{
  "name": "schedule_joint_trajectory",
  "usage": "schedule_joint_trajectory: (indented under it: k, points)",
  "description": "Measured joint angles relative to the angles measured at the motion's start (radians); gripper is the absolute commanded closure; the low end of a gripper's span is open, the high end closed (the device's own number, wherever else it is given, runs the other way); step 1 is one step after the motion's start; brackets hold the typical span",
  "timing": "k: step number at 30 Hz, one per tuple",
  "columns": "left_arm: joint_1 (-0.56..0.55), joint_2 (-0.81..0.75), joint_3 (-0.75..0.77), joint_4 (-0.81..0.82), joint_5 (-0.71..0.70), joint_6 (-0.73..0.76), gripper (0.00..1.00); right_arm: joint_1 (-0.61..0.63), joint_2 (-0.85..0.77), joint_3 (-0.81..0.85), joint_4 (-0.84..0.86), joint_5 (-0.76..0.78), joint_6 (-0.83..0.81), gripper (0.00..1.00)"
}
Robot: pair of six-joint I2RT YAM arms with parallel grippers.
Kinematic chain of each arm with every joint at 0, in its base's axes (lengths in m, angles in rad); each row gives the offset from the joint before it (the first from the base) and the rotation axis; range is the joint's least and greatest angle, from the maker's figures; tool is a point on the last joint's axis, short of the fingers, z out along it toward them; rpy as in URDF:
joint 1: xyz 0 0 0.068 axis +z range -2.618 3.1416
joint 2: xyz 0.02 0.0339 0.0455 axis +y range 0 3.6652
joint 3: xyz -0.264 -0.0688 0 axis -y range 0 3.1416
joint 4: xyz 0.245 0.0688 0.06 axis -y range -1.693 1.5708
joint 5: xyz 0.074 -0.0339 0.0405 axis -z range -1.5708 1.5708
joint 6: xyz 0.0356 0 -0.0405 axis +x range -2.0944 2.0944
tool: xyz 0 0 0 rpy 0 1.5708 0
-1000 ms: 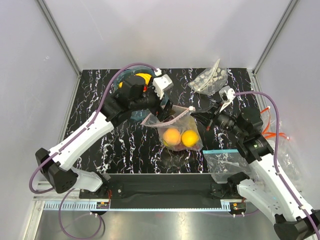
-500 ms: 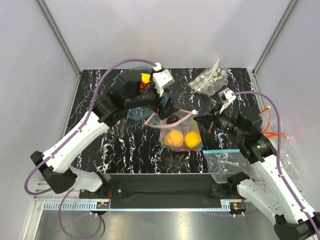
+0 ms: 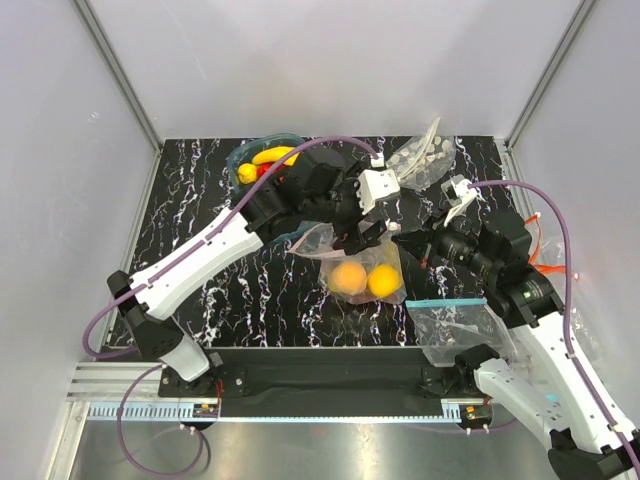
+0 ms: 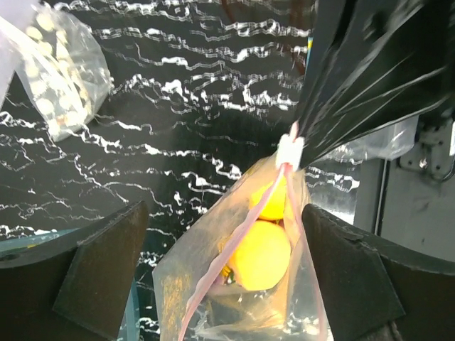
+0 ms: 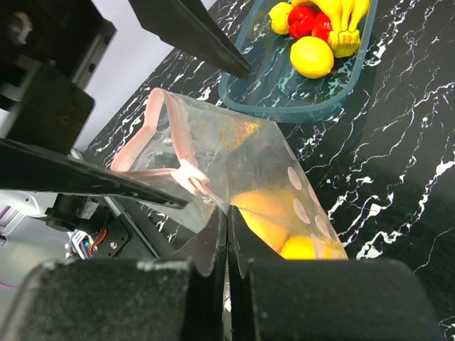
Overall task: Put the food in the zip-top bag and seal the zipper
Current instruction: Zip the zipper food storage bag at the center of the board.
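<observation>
The dotted zip-top bag lies mid-table with two orange rounds inside; they also show in the left wrist view. Its pink-red zipper stands apart, the mouth open, with a white slider at the far end. My left gripper is open and hangs over the bag's mouth, one finger on each side of it. My right gripper is shut on the bag's edge just below the slider and holds it up. I cannot make out the grape cluster.
A blue tray at the back left holds a banana, a lemon and a red fruit. A clear bag with a teal strip lies at the near right. A bag of white pieces lies at the back right.
My left arm has swung from the tray rightward and now hangs open over the bag's mouth near the slider. The right gripper has kept its hold on the bag's edge.
</observation>
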Motion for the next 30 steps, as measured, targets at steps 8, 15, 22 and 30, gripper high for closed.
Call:
schedule_joint_trajectory:
  k: [8, 15, 22, 30]
  points:
    - [0.0, 0.02, 0.029, -0.046, 0.008, 0.038, 0.42, 0.0, -0.002, 0.029, -0.067, 0.019, -0.021, 1.0]
    - [-0.004, 0.021, 0.027, -0.043, 0.023, 0.051, 0.95, 0.0, -0.013, 0.063, -0.127, 0.038, -0.05, 0.97]
    - [-0.008, 0.012, -0.009, -0.015, 0.038, 0.054, 0.99, 0.0, -0.051, 0.061, -0.132, 0.039, -0.061, 0.6]
    - [-0.007, -0.03, -0.058, -0.001, 0.044, 0.055, 0.99, 0.0, -0.079, 0.01, -0.06, 0.021, -0.059, 0.45]
